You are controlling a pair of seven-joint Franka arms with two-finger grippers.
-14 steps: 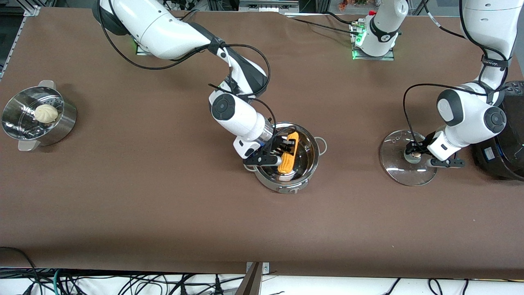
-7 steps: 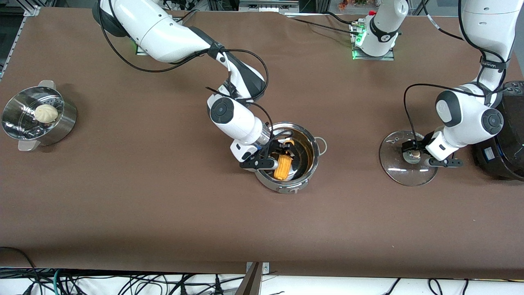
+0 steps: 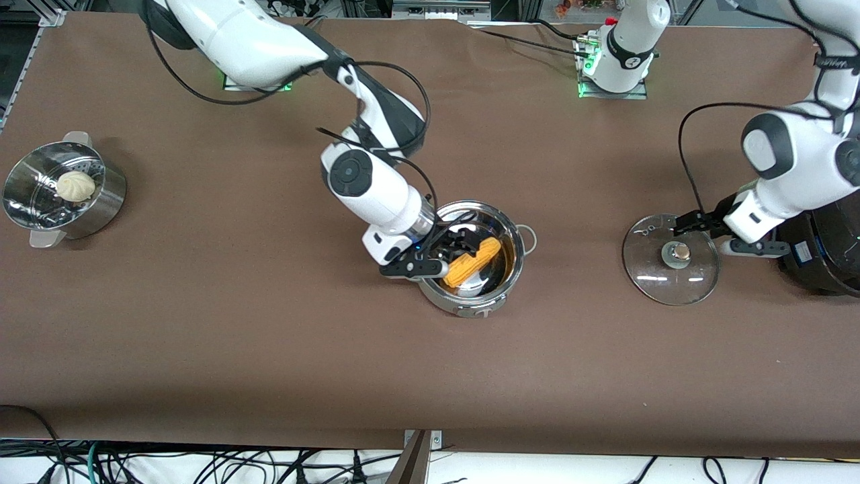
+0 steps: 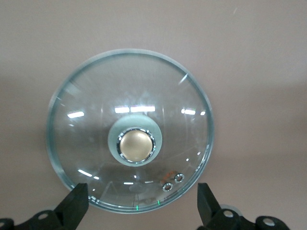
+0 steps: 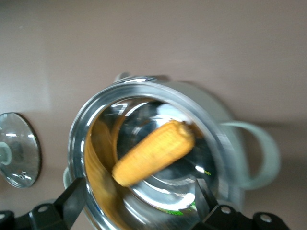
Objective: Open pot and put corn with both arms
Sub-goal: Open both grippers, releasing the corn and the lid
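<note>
Corn lies loose in the mid-table pot under the open right gripper, while the open left gripper hangs over the lid, parked aside toward the left arm's edge.

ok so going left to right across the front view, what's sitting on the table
steamer pot holding a white bun → pot with the corn inside, right gripper open over it → glass lid lying flat, left gripper open above its edge → black cooker
</note>
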